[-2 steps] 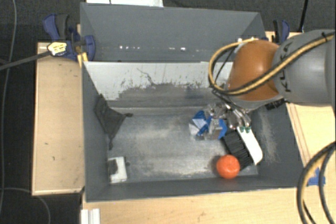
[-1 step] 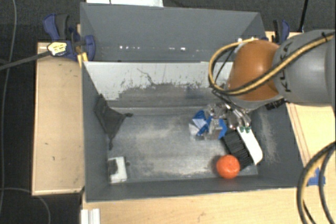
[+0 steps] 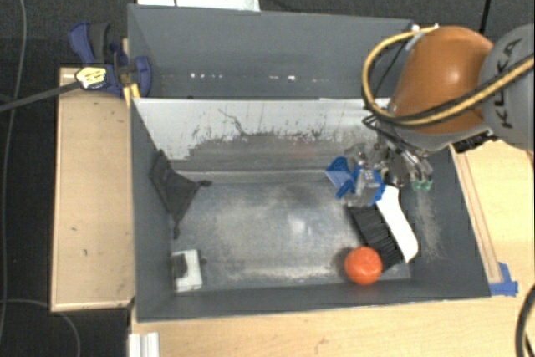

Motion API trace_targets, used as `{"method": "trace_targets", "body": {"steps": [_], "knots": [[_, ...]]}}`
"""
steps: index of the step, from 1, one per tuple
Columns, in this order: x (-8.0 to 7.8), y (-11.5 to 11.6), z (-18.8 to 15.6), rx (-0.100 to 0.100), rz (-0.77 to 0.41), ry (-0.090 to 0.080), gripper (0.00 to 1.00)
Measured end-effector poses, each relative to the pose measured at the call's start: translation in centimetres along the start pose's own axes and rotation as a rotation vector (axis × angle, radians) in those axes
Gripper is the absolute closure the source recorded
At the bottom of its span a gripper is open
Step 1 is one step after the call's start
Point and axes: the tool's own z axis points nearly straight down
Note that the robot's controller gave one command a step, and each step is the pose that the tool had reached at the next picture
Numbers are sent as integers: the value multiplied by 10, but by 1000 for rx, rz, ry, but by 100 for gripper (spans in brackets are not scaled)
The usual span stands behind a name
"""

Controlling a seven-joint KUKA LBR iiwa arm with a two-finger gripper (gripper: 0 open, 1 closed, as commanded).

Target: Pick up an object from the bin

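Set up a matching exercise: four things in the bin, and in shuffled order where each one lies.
Things:
1 orange ball
2 blue piece
3 dark grey scrap
4 small white block

Places, as the camera view shows them:
A lower left corner of the bin
B just left of the claw
C left side, halfway up
D lower right, beside the brush

Pairs: 1-D, 2-B, 3-C, 4-A

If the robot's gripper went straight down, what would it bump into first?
Probably the small blue thing right at the gripper. The white-handled black brush lies just beside it, so from this view I can't be sure which comes first.
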Motion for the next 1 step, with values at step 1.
{"method": "trace_targets", "body": {"steps": [1], "knots": [[0, 0, 0, 0, 0, 0, 100]]}}
